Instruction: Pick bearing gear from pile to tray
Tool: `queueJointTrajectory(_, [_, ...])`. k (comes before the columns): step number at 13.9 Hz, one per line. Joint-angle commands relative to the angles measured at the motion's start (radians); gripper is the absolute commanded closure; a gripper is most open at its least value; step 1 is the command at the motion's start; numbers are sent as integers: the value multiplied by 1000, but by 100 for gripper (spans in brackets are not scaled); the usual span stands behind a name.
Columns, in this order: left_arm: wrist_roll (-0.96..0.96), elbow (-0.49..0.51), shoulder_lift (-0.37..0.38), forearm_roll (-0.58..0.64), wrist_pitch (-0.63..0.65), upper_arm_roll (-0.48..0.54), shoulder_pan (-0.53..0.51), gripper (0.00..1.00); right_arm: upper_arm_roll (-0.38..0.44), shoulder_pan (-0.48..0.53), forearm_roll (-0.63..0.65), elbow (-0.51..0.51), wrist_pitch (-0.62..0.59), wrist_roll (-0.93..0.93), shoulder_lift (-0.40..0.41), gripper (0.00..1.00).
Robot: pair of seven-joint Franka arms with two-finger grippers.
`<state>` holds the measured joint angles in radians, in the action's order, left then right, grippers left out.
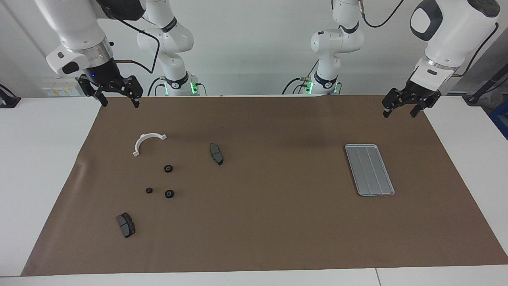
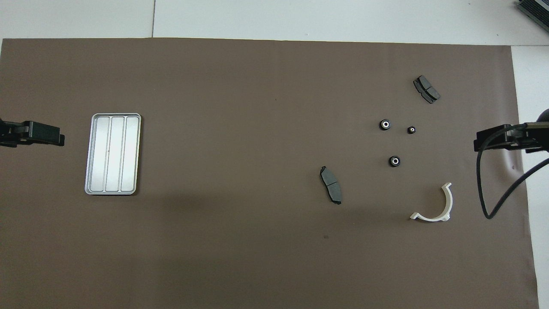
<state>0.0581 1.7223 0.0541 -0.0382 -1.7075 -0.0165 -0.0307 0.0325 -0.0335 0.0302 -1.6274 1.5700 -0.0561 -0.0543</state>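
Note:
The pile lies on the brown mat toward the right arm's end. It holds three black round gears point(image 1: 168, 169) point(image 1: 169, 194) point(image 1: 149, 190), the last one the smallest. The same gears show in the overhead view point(image 2: 394, 161) point(image 2: 385, 124) point(image 2: 411, 129). The silver grooved tray point(image 1: 369, 169) point(image 2: 113, 153) lies empty toward the left arm's end. My right gripper point(image 1: 120, 104) point(image 2: 476, 143) hangs open and empty over the mat's end by the pile. My left gripper point(image 1: 399, 114) point(image 2: 62, 139) hangs open and empty over the mat's end by the tray.
A white half-ring bracket point(image 1: 141, 141) point(image 2: 449, 204) lies beside the gears, nearer to the robots. One dark grey pad point(image 1: 216, 154) point(image 2: 331, 185) lies toward the mat's middle, another point(image 1: 126, 225) point(image 2: 426, 89) farther out than the gears. The brown mat point(image 1: 278, 222) covers the white table.

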Motion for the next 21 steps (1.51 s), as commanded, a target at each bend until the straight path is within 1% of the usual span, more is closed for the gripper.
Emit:
queueJointTrajectory(1, [-11,33,30,1,-4,6,8,0,-3,7,4,-37,15,24,-33,0])
queueJointTrajectory(5, [-11,33,30,1,-4,6,8,0,-3,7,4,-43,18,22,-35,0])
queueJointTrajectory(9, [-11,33,30,1,-4,6,6,0,-3,7,4,-80,33,25,-38,0])
queueJointTrajectory(10, [-11,33,30,1,-4,6,6,0,-3,7,2,-94,65,27,-33,0])
queueJointTrajectory(12, [-11,33,30,1,-4,6,6,0,-3,-3,1,-175,175,29,-38,0])
queueJointTrajectory(13, [-11,33,30,1,-4,6,8,0,-3,-3,0,-201,209,30,-32,0])
queueJointTrajectory(17, [-11,33,30,1,-4,6,6,0,-6,-26,0,-255,342,35,48,0])
queueJointTrajectory(21, [-11,33,30,1,-4,6,8,0,-8,-43,0,-363,487,58,93,0])
